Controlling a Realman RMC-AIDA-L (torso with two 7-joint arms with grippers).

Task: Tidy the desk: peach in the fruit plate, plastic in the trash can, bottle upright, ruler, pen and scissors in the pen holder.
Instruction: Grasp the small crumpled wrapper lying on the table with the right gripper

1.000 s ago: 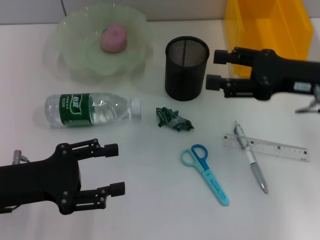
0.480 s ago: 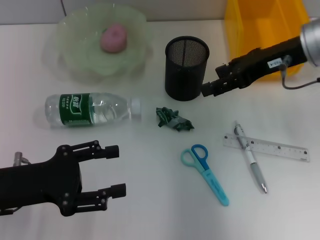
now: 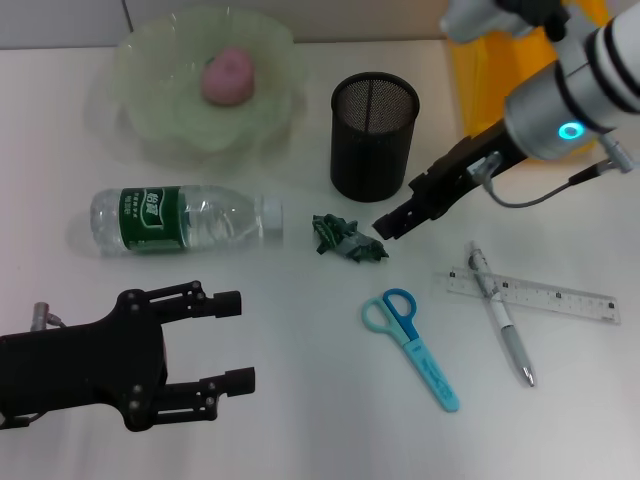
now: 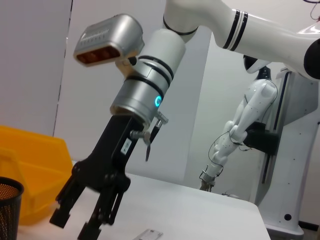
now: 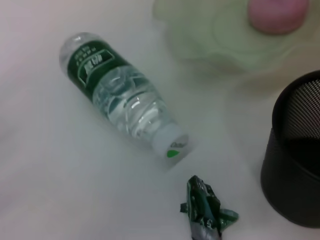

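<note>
The pink peach (image 3: 228,75) lies in the pale green fruit plate (image 3: 130,60). A clear bottle (image 3: 185,218) with a green label lies on its side. Crumpled green plastic (image 3: 346,240) sits in front of the black mesh pen holder (image 3: 372,135). My right gripper (image 3: 388,224) hangs open just right of the plastic, fingers pointing down at it. The blue scissors (image 3: 410,345), clear ruler (image 3: 540,295) and silver pen (image 3: 500,315) lie at the front right, the pen across the ruler. My left gripper (image 3: 236,340) is open at the front left, holding nothing.
A yellow trash can (image 3: 500,60) stands at the back right behind the right arm. The right wrist view shows the bottle (image 5: 125,105), plastic (image 5: 205,207), pen holder (image 5: 295,175) and plate (image 5: 210,35). The left wrist view shows the right gripper (image 4: 75,225).
My right arm has swung from beside the trash can, past the pen holder, down toward the plastic. The left arm has not moved.
</note>
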